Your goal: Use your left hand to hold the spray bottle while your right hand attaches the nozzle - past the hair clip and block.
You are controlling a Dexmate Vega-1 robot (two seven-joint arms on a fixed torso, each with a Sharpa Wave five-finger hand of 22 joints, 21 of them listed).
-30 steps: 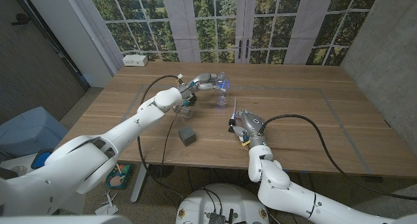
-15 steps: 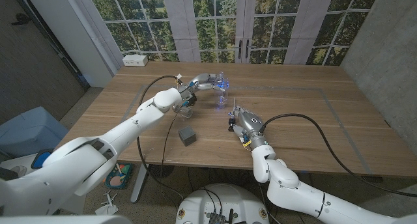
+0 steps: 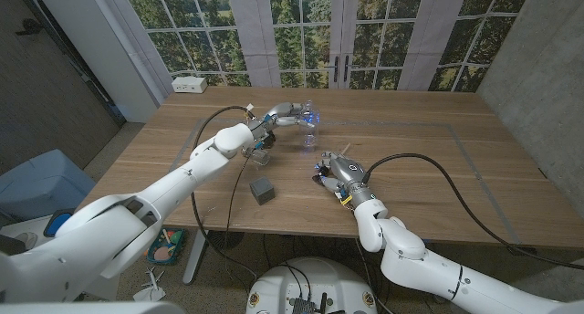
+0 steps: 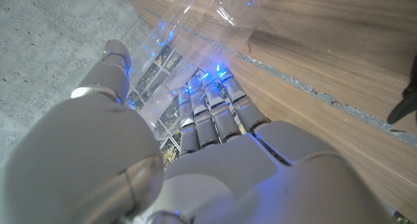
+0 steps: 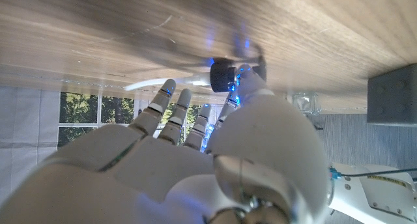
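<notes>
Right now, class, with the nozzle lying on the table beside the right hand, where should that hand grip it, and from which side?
Probably at the black collar, coming in level from the side. The nozzle lies flat on the wooden table with its thin white tube trailing sideways; the round collar offers firmer purchase. The right hand is low beside it.

A wooden table (image 3: pixel 411 182) stands before tall paned windows (image 3: pixel 301 31) showing green trees, grey walls (image 3: pixel 538 49) alongside.

The left arm reaches far forward, its left hand (image 3: pixel 290 114) curled around the clear spray bottle (image 3: pixel 311 124), fingers (image 4: pixel 215 113) wrapped on its side. The right arm bends in, its right hand (image 3: pixel 339 173) low, fingers (image 5: pixel 171 107) extended, thumb pressed to the black nozzle (image 5: pixel 223 75).
</notes>
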